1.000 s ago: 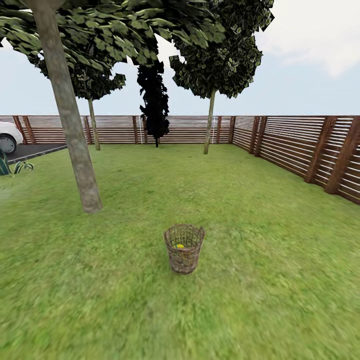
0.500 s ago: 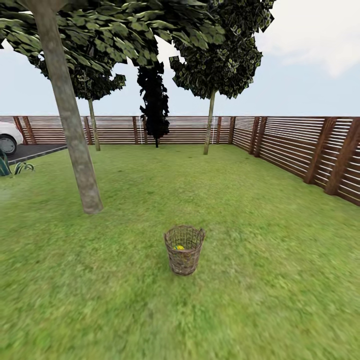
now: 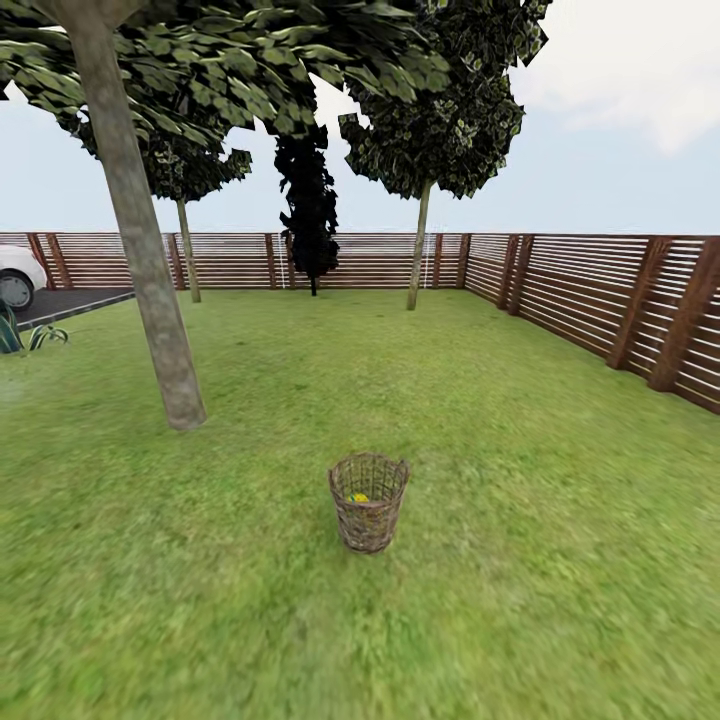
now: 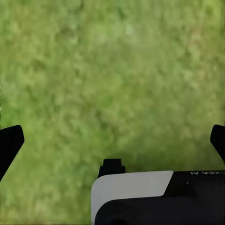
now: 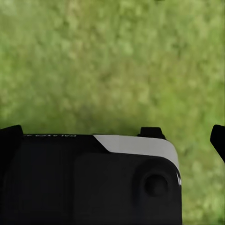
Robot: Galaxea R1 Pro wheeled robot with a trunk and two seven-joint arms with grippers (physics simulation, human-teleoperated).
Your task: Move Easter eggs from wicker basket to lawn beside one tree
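The brown wicker basket (image 3: 368, 527) stands upright on the lawn (image 3: 520, 500) in the middle of the head view. A patch of yellow egg (image 3: 358, 497) shows through its open top; I cannot tell how many eggs lie inside. A tree (image 3: 150, 300) with a thick grey-brown trunk rises to the left and beyond the basket. In the left wrist view my left gripper (image 4: 112, 140) is open over bare grass. In the right wrist view my right gripper (image 5: 112, 132) is open too, also over grass.
A brown slat fence (image 3: 600, 290) bounds the garden at the back and right. Thin-trunked trees (image 3: 420, 250) and a black cone-shaped tree (image 3: 310, 210) stand by the back fence. A white car (image 3: 15, 272), dark driveway (image 3: 60, 302) and a spiky plant (image 3: 25, 335) lie far left.
The whole head view has crept slightly, with basket and trunk a touch lower in the picture, so the camera has moved. Nothing on the lawn has shifted.
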